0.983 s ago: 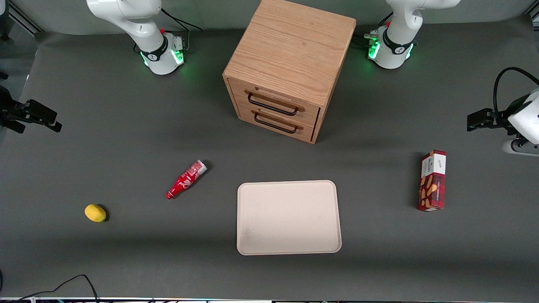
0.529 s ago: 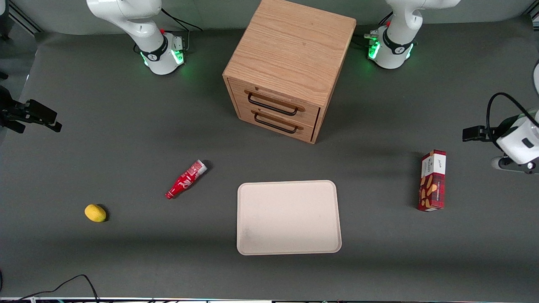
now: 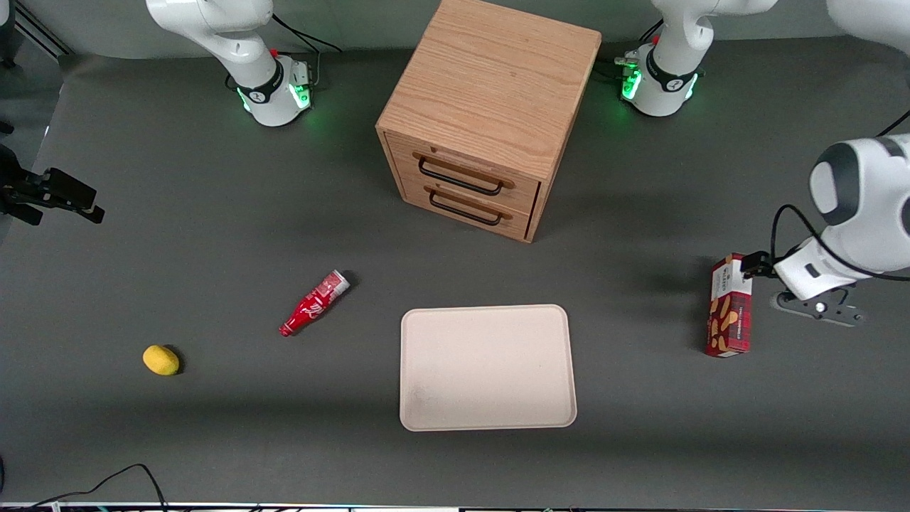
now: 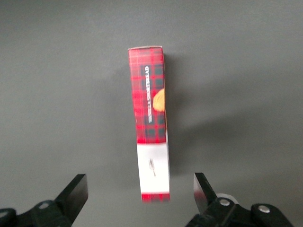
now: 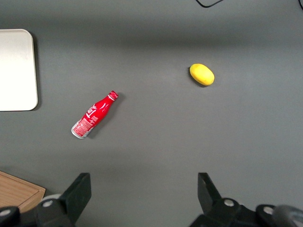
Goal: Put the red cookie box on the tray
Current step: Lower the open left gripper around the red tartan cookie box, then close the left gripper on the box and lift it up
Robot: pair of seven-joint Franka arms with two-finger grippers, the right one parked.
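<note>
Tray (image 3: 488, 368) first, bare, with the red cookie box (image 3: 729, 306) well apart from it, toward the working arm's end. My gripper (image 4: 141, 195) hovers above the box's white end, jaws spread wide. I judge gripping that end risks tipping the box.

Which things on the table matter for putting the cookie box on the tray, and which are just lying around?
Part of the job:
- red cookie box, on the table
- tray, nothing on it
- left hand, open above the box's white end

Just lying about:
- red bottle
- yellow lemon
- wooden drawer cabinet
</note>
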